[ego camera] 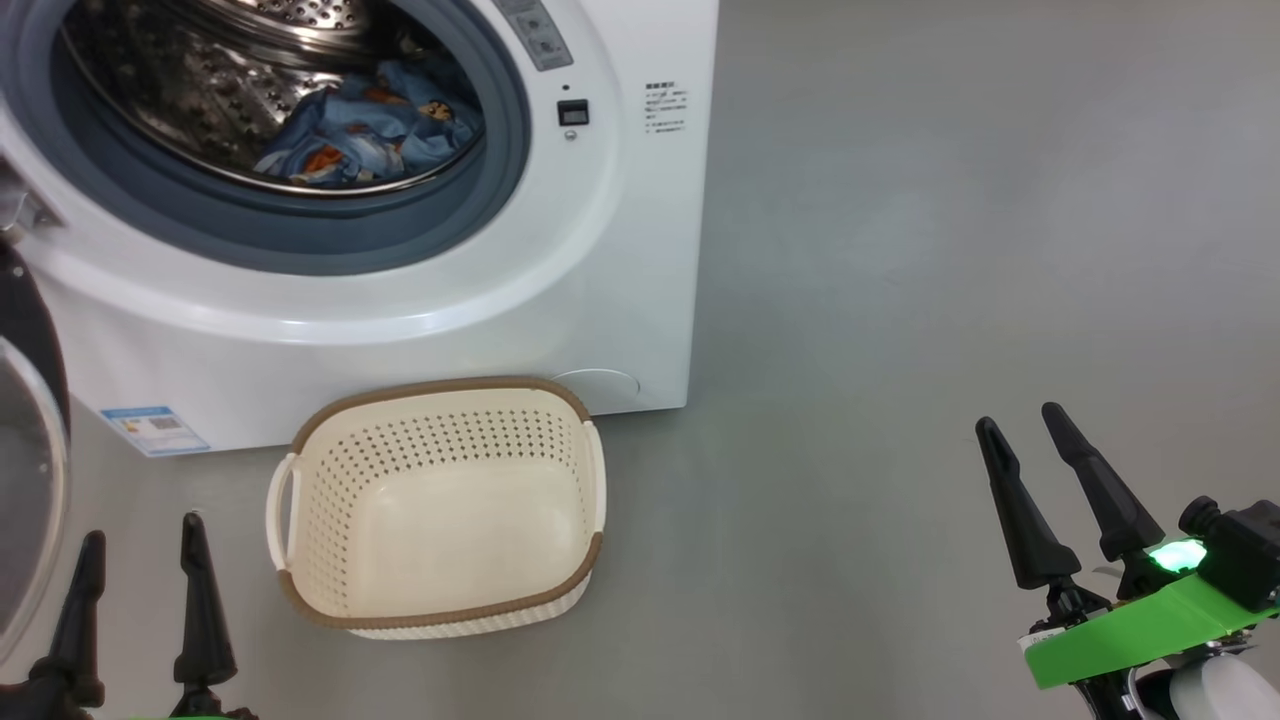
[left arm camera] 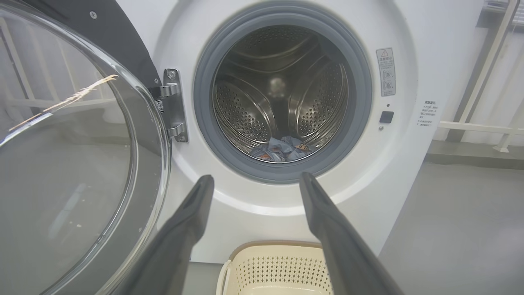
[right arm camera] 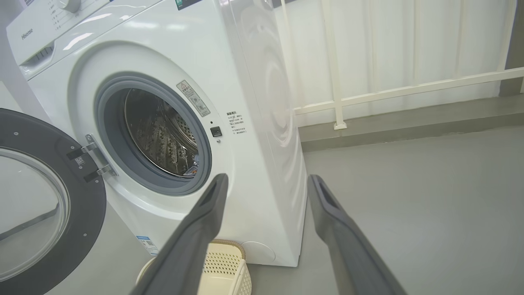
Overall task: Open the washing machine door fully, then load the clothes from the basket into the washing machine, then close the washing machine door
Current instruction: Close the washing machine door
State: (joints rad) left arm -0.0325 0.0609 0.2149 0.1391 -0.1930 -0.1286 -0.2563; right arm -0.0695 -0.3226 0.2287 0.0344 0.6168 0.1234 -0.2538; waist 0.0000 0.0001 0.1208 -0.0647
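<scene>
The white washing machine [ego camera: 620, 260] stands with its round black door [left arm camera: 69, 164] swung wide to the left on its hinge [left arm camera: 174, 106]. Light-blue printed clothes [ego camera: 370, 135] lie at the bottom of the steel drum, also the clothes [left arm camera: 284, 149] seen from the left wrist. The cream basket [ego camera: 440, 500] sits on the floor before the machine with nothing in it. My left gripper [ego camera: 140, 530] is open at the lower left, beside the basket. My right gripper [ego camera: 1020, 420] is open at the lower right, well away from the machine.
Grey floor [ego camera: 950, 250] stretches to the right of the machine. A white railing [right arm camera: 409, 88] and a low step run behind it. The open door [ego camera: 30, 480] stands close to my left gripper on its left.
</scene>
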